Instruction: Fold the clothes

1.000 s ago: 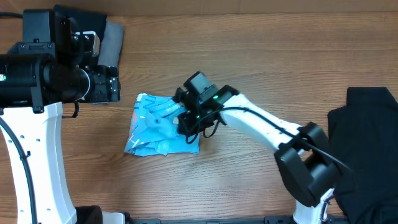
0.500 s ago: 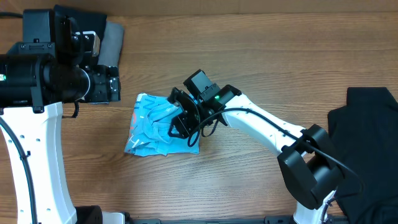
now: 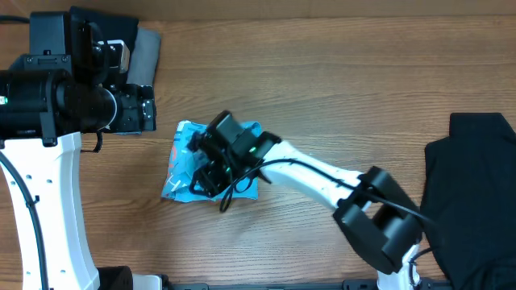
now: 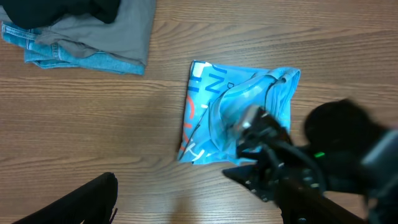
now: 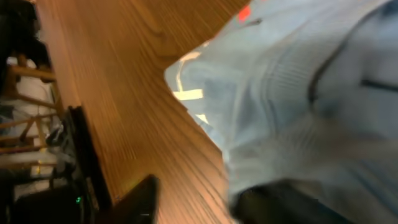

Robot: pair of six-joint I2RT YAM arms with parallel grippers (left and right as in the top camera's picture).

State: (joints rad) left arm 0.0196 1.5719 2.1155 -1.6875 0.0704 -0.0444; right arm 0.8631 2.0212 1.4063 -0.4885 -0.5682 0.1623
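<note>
Wood-grain tabletop (image 3: 339, 72) fills every view, and the task's clothes are spread across it in three places. At centre-left a light sky-blue T-shirt with white and orange-red lettering (image 3: 181, 158) is laid flat, folded into a rough square. A plain black garment (image 3: 476, 193) is heaped at the right edge, well apart from it. From above, the right gripper (image 3: 201, 179) is seen lowered onto the blue T-shirt, with its white arm reaching in from the lower right. In the right wrist view two dark fingers (image 5: 134, 202) are seen standing apart at the bottom of the frame, with bare wood and the shirt's edge showing between them. Whether any cloth is pinched cannot be told from the blurred close-up. The left gripper (image 3: 143, 109) is held at the left side, clear of the blue T-shirt. Both of its dark fingers (image 4: 87, 200) enter the left wrist view, nothing is seen held in it, and the jaws are taken as spread wide. A folded grey garment (image 3: 145, 52) is partly visible from above at the upper left. The left wrist view shows more there: a denim-blue garment (image 4: 56, 53) lying under the grey one and dark cloth (image 4: 62, 9) on top. The black heap at the right edge is shown only from overhead.
</note>
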